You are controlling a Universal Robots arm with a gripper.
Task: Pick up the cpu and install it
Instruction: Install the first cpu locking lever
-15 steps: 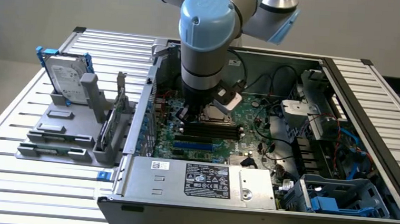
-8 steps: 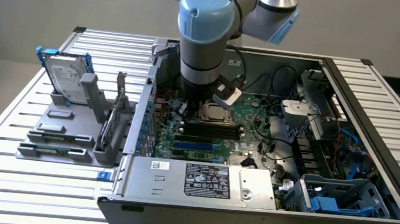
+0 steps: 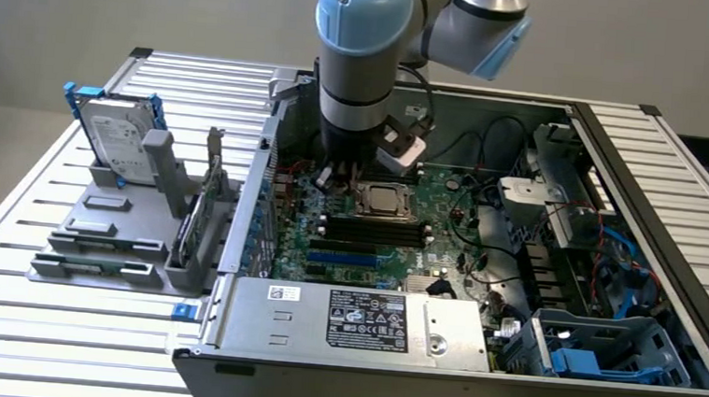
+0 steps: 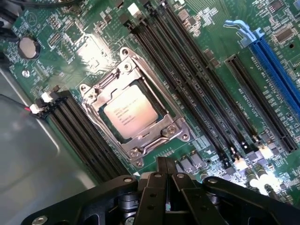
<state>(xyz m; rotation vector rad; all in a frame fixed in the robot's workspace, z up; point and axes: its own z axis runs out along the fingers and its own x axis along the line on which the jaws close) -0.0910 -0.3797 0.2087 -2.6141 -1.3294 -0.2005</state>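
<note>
cpu [image 4: 130, 111] seated in socket [image 4: 133, 115] | gripper [image 4: 166, 171] pressed together, empty, just beside socket | install appears done; frame latching unclear

The cpu [image 4: 130, 111] has a dull matt metal lid, its socket frame [image 4: 174, 116] is shiny bare steel, and the motherboard [image 4: 213, 33] is glossy green.

The cpu [image 4: 130, 112] lies in the socket [image 4: 132, 158], between memory slots [image 4: 187, 79].

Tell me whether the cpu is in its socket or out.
In. The cpu lies flat inside the socket's metal frame on the motherboard; the shut gripper holds nothing.
</note>
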